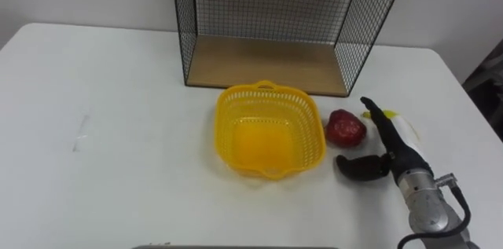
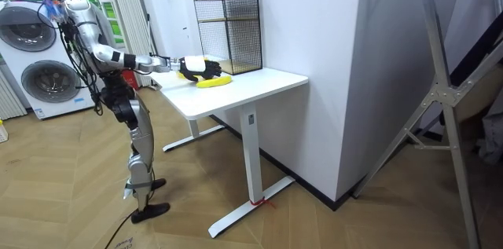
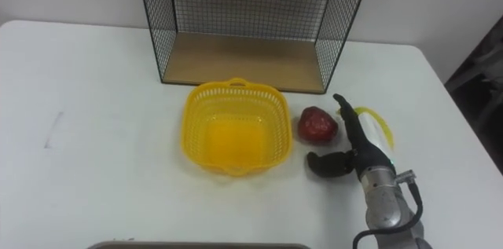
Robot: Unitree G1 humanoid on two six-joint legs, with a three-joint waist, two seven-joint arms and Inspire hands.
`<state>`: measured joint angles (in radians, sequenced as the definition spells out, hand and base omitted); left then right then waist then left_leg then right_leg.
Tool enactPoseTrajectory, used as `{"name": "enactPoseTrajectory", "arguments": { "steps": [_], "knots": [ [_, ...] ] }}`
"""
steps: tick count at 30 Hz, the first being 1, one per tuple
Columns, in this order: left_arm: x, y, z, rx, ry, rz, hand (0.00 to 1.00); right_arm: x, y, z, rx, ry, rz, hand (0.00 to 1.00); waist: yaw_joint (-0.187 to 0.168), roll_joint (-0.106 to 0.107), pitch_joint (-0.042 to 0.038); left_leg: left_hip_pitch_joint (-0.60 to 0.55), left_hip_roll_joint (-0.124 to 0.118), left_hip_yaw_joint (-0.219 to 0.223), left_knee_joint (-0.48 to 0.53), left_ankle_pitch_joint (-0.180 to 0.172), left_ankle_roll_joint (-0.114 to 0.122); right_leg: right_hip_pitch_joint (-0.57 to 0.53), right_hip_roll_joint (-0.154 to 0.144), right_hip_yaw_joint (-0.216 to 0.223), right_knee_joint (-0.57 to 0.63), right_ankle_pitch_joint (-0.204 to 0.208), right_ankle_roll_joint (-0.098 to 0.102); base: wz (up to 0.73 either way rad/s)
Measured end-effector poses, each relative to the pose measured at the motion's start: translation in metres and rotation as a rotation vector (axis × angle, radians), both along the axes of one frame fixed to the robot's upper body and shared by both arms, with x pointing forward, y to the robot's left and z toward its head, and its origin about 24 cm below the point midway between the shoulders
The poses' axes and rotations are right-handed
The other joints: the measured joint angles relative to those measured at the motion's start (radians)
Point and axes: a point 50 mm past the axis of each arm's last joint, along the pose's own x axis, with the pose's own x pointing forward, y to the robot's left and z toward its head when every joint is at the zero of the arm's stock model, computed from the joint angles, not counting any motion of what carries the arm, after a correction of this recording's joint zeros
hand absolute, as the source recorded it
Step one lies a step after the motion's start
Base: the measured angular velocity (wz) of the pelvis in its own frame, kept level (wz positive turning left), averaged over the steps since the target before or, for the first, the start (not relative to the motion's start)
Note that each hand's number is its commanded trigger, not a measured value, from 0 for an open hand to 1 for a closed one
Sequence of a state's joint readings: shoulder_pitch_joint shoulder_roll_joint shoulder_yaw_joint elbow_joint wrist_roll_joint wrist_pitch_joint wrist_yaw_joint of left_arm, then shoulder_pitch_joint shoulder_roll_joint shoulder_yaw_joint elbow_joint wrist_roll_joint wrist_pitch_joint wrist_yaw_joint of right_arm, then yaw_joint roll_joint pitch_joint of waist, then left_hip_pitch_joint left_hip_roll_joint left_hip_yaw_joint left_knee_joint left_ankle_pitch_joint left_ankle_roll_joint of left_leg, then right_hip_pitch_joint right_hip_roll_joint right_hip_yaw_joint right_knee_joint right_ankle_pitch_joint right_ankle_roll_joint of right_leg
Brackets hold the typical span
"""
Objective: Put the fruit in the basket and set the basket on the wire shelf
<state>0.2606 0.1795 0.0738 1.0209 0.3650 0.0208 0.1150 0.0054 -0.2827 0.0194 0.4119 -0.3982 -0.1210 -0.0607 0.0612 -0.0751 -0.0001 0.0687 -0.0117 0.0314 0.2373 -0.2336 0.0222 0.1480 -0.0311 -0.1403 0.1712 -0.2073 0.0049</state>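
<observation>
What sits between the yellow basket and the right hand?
The red fruit, beside the basket and left of the right hand, in both eye views.

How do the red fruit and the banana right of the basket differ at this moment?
The red fruit is round and dark red; the banana is long, curved and yellow. The red fruit lies in full view between the basket and the right hand; the banana lies right of that hand, partly hidden by its straight fingers. Both rest on the table, outside the basket.
</observation>
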Motion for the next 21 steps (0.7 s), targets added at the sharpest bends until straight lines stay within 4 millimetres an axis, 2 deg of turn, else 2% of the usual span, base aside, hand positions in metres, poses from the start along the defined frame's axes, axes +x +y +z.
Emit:
{"name": "enactPoseTrajectory", "arguments": {
  "steps": [9, 12, 13, 21],
  "knots": [
    [0.0026, 0.0001, 0.0001, 0.0, -0.006, -0.001, 0.0, 0.0002, 0.0025, -0.001, -0.019, 0.018, 0.031, 0.0, 0.001, -0.012, 0.0033, 0.0, 0.001, 0.005, -0.001, 0.0, 0.0, -0.003, 0.0, 0.004, 0.002, 0.0, 0.0, -0.01],
    [0.0024, 0.0001, 0.0001, 0.0, -0.005, -0.001, 0.0, 0.0009, 0.0043, -0.0001, -0.037, 0.024, 0.051, 0.67, 0.002, -0.019, 0.0032, -0.004, 0.001, 0.005, 0.0, 0.0, 0.0, -0.006, 0.0, 0.003, 0.002, 0.0, 0.0, 0.0],
    [0.0023, 0.0001, 0.0001, -0.001, -0.005, -0.001, 0.0, 0.001, 0.0045, 0.0, -0.041, 0.026, 0.054, 1.0, 0.002, -0.019, 0.003, -0.004, 0.001, 0.004, 0.0, 0.0, 0.0, -0.005, 0.0, 0.003, 0.002, 0.0, 0.0, 0.0],
    [0.0024, -0.0007, -0.0002, -0.016, 0.0, -0.005, 0.0, 0.0028, 0.0065, 0.0015, -0.079, 0.046, 0.094, 1.0, 0.002, -0.018, 0.003, -0.007, 0.001, -0.001, 0.003, 0.0, 0.0, 0.0, 0.0, -0.002, 0.001, 0.002, 0.0, 0.02]
  ]
}}
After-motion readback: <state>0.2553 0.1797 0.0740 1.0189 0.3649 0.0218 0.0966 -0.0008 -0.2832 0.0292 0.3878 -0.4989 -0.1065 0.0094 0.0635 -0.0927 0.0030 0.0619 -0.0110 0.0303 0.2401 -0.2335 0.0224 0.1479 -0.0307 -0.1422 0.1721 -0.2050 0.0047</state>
